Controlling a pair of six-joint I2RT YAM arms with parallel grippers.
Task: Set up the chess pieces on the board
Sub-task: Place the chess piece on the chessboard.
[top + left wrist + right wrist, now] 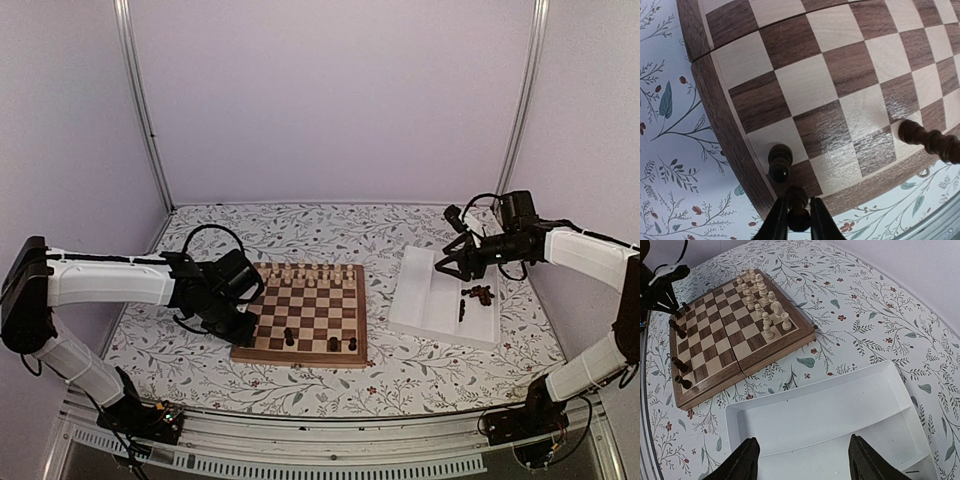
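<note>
Left wrist view shows the left hand [799, 202] pinching a dark piece [799, 219] at the board's [840, 75] corner, likely its home row, while the right hand [803, 440] hangs wide apart beside the board, over the tray [840, 405].

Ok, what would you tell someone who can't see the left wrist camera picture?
The left gripper pinches a dark chess piece at the edge of the wooden chessboard. A dark pawn stands just beyond it, a third dark piece shows at the right, and a flowery tablecloth lies around the board.
</note>
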